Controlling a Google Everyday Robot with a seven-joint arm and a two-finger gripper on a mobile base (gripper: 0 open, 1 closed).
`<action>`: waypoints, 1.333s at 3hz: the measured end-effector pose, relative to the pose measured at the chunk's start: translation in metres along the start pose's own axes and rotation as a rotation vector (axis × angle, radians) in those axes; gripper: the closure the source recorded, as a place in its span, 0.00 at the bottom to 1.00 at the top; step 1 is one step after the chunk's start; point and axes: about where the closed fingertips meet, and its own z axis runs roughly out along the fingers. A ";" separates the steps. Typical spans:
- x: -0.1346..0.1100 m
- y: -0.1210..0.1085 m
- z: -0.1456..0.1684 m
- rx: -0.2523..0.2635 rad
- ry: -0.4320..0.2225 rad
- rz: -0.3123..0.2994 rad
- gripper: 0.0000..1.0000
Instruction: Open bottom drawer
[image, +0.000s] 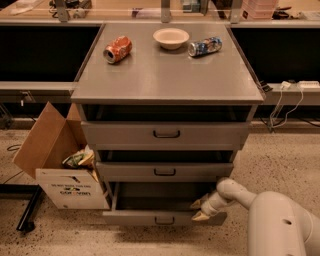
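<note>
Bottom drawer (145, 218), lowest in the cabinet (165, 135), stands partly out, with a dark gap above its front. End effector (201, 210) sits at the front's right end, right of the loop handle (164, 220), fingers partly closed around the drawer's front. Best to pull straight and level away from the cabinet; this off-centre contact may skew the drawer.

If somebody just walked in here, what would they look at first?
Probably the big white robot arm at the lower right, with its end effector at the right end of the bottom drawer, which stands open. Next come the things on the grey cabinet top: a red can lying on its side, a white bowl and a blue can. An open cardboard box stands on the floor at the left.
</note>
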 end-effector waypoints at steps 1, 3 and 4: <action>0.001 0.007 -0.002 0.003 -0.026 0.014 0.67; 0.001 0.007 -0.002 0.003 -0.026 0.014 0.21; 0.001 0.007 -0.002 0.003 -0.026 0.014 0.00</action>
